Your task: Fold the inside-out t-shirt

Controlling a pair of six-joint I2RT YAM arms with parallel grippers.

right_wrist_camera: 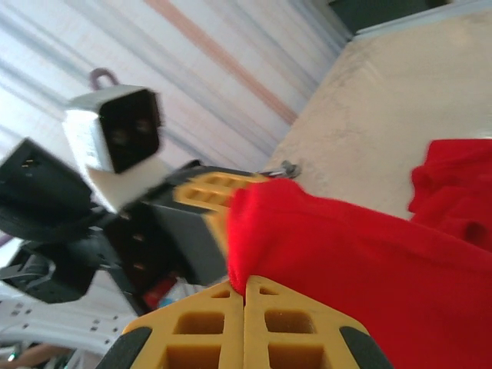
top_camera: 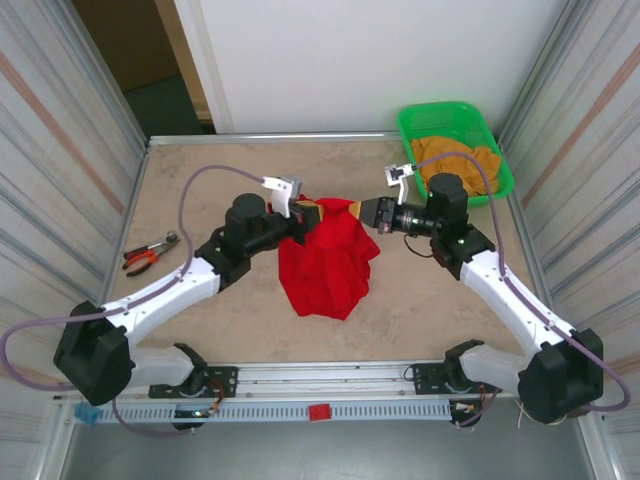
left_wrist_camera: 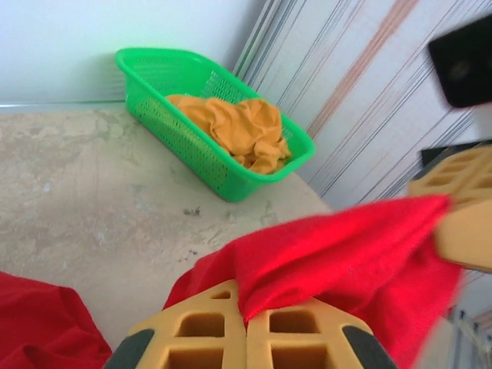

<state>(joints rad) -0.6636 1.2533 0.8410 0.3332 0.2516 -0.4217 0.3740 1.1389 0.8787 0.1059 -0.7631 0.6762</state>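
Left fingers (left_wrist_camera: 201, 335) and right fingers (right_wrist_camera: 294, 332) clamp red t-shirt (top_camera: 330, 265); green basket (left_wrist_camera: 178, 129) holds orange cloth (left_wrist_camera: 240, 127).

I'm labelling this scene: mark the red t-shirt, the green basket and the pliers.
red t-shirt (top_camera: 330, 265), top view, draped middle folds.
green basket (left_wrist_camera: 188, 150), left wrist view, perforated side wall.
pliers (top_camera: 143, 258), top view, orange handles.
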